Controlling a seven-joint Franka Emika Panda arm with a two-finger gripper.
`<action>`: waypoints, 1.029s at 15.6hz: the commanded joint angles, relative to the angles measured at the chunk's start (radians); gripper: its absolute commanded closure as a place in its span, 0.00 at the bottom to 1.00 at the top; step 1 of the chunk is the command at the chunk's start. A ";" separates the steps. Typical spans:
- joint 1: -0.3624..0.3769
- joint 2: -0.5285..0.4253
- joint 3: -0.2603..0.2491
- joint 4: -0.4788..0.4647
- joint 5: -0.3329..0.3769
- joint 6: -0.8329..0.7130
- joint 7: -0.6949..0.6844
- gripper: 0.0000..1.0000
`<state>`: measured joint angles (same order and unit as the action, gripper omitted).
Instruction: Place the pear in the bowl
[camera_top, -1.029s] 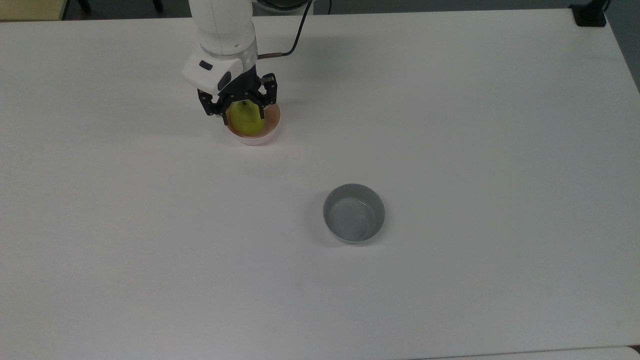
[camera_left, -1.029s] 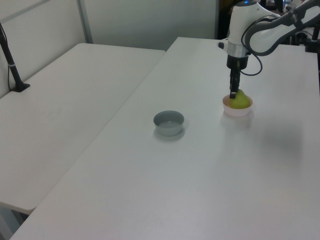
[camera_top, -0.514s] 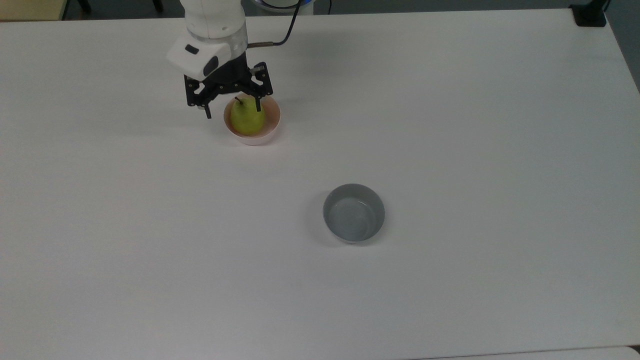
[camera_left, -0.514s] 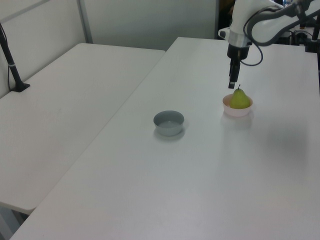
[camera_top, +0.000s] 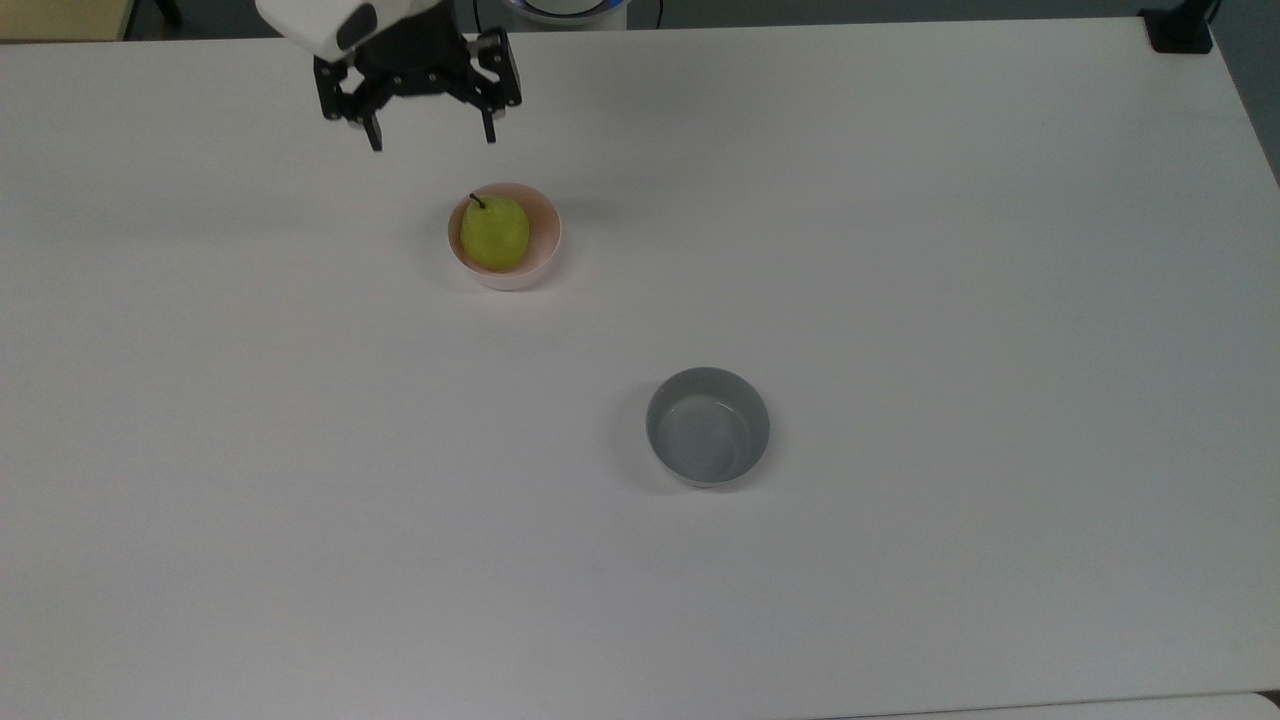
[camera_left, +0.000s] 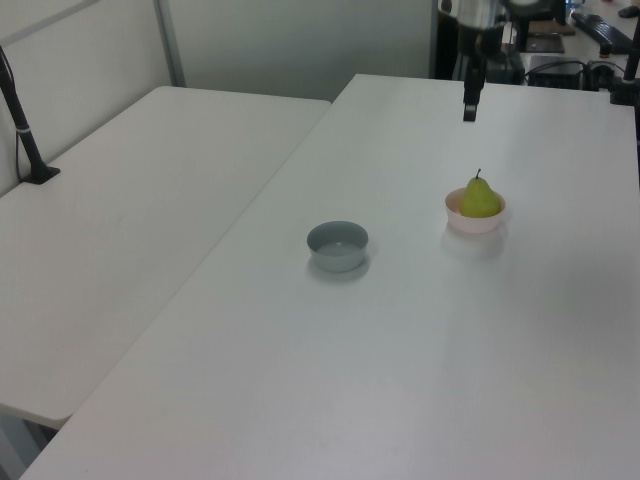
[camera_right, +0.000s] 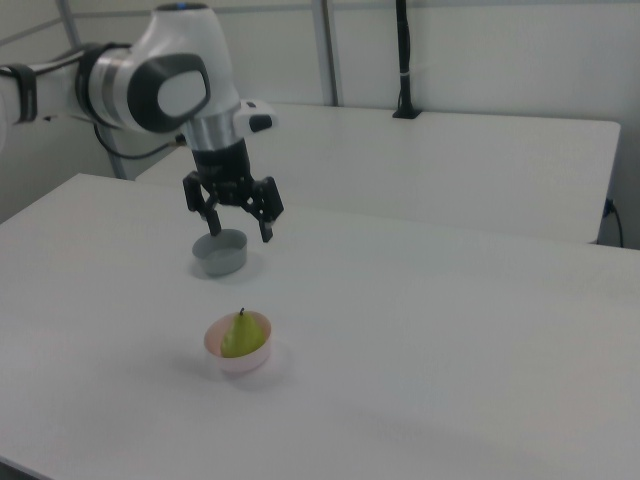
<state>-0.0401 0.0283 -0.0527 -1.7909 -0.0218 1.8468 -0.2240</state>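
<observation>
The yellow-green pear stands upright inside the pale pink bowl, stem up; it shows again as the pear in the bowl and the pear in the bowl. My gripper hangs well above and behind the bowl, open, with nothing between its fingers; in the right view the gripper is high over the table, and in the left view the gripper is up near the table's far end.
A grey bowl of like size sits empty toward the table's middle, also seen as the grey bowl and the grey bowl. A second white table adjoins at the left view's left.
The gripper opened off the pear, leaving it in the pink bowl, and has risen and drawn back toward the top view's upper left.
</observation>
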 joint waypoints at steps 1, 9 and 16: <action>0.002 0.001 -0.001 0.114 -0.010 -0.138 0.107 0.00; 0.003 -0.036 -0.036 0.200 0.005 -0.181 0.101 0.00; 0.034 -0.047 -0.053 0.171 0.037 -0.156 0.104 0.00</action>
<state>-0.0405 -0.0012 -0.0787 -1.6022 -0.0033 1.6956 -0.1293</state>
